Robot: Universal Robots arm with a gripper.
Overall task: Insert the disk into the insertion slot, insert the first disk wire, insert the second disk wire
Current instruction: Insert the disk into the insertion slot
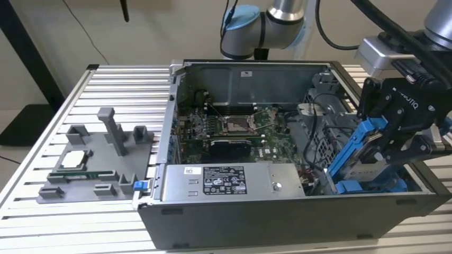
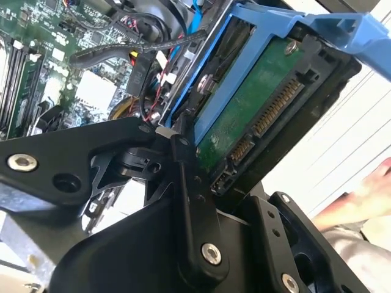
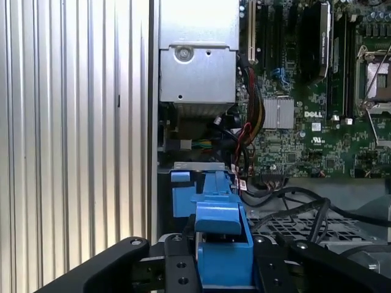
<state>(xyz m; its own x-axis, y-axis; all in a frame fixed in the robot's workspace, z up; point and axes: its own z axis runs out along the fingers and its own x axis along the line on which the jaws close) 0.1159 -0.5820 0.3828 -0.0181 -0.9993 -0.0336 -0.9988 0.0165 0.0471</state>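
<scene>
Aslant, disk point(image 1: 355, 152) in gripper point(image 3: 223, 267)

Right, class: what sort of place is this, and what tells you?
Likely a robotics lab bench for computer assembly: an open computer case sits on a slatted aluminium table, the gripper holds the disk, and a grey parts fixture lies beside the case.

Tool point(image 1: 387, 138) clamped, wrist pitched downward.
</scene>
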